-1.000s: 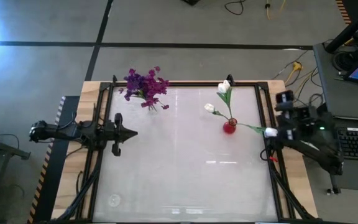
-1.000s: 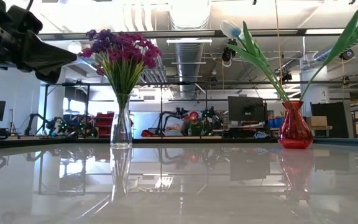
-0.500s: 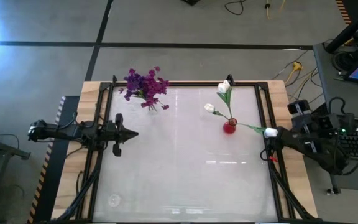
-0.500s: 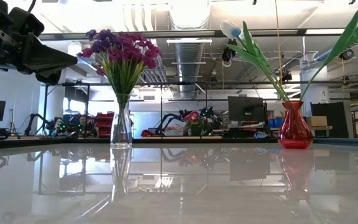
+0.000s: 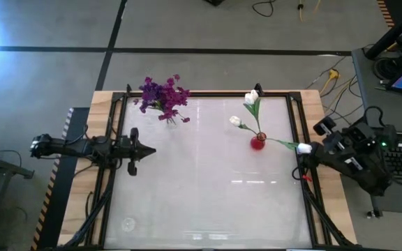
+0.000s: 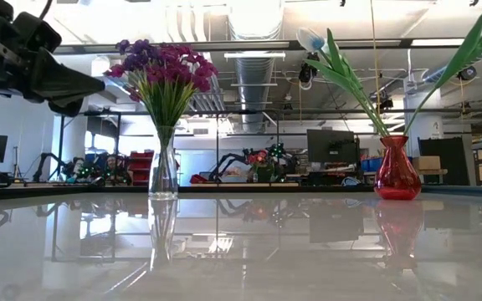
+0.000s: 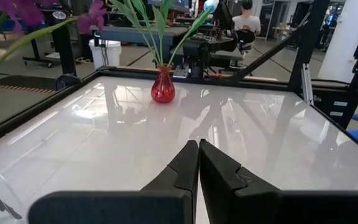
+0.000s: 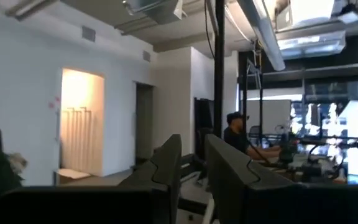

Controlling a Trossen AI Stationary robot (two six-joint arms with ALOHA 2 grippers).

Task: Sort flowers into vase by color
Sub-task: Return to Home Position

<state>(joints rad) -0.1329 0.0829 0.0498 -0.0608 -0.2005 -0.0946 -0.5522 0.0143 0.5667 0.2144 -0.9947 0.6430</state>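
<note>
Left end effector [image 5: 151, 148] — just inside table [image 5: 208, 206] edge

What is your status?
Left gripper shut, left edge; right gripper shut, off right edge. Purple flowers in clear vase, white tulips in red vase. No obstruction.

The blossoms [image 5: 162, 94] are deep purple above bright green stems [image 6: 164, 104], and their clear vase [image 6: 164, 171] has no tint. The tulips [image 5: 251, 97] are white, with green leaves [image 6: 341, 71], and stand in a glossy red vase [image 6: 397, 174]. The table [image 5: 208, 195] is shiny white with a black frame [image 5: 292, 118] and a pale wood border [image 5: 332, 209]. The left arm [image 5: 82, 148] and right arm [image 5: 358, 164] are black. The floor [image 5: 222, 28] is grey with dark lines across it. A strip [image 5: 68, 120] is striped orange and black, and a cable [image 5: 330, 75] is yellow.
</note>
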